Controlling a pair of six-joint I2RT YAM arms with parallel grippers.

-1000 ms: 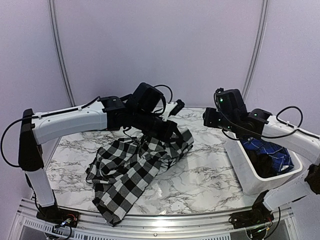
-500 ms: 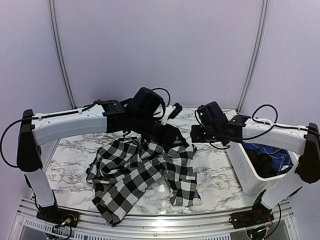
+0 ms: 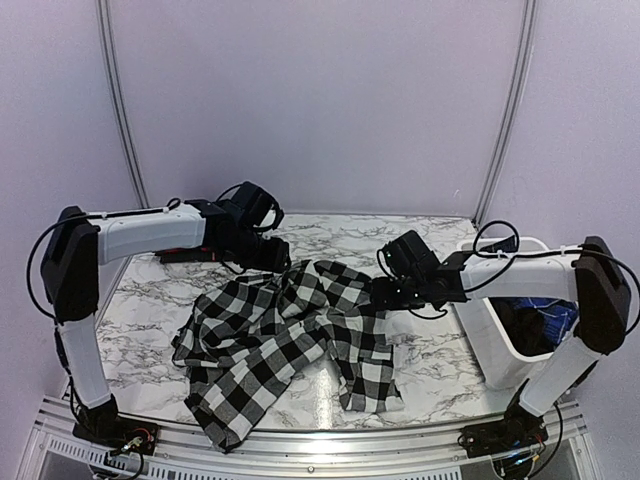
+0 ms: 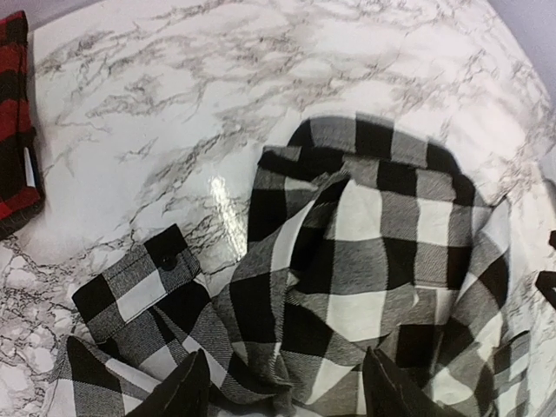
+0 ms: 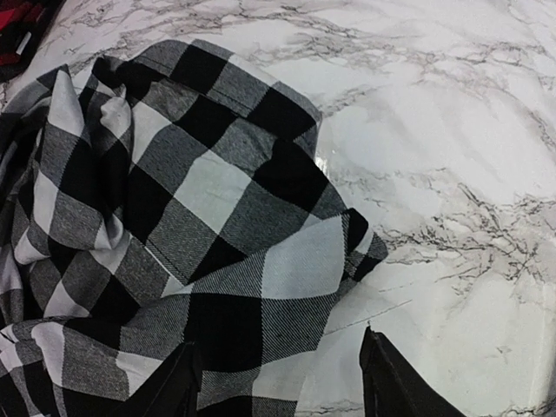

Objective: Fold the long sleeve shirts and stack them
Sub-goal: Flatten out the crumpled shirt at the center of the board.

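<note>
The black-and-white shirt (image 3: pixel 290 340) lies crumpled on the marble table (image 3: pixel 430 365) — so left gripper (image 4: pixel 287 391) and right gripper (image 5: pixel 282 387) hover over it, jaws apart and empty (likely to find corners), the red-and-black shirt (image 4: pixel 13 122) set aside.

Shirt (image 3: pixel 290 340) on table (image 3: pixel 430 375) centre; second shirt (image 4: pixel 13 113) far left; bin (image 3: pixel 492 350) right, clothes (image 3: pixel 545 322) inside.

marble table (image 3: pixel 430 362) with black-and-white shirt (image 3: pixel 270 335), red shirt (image 4: pixel 16 104), white bin (image 3: pixel 486 345)
</note>
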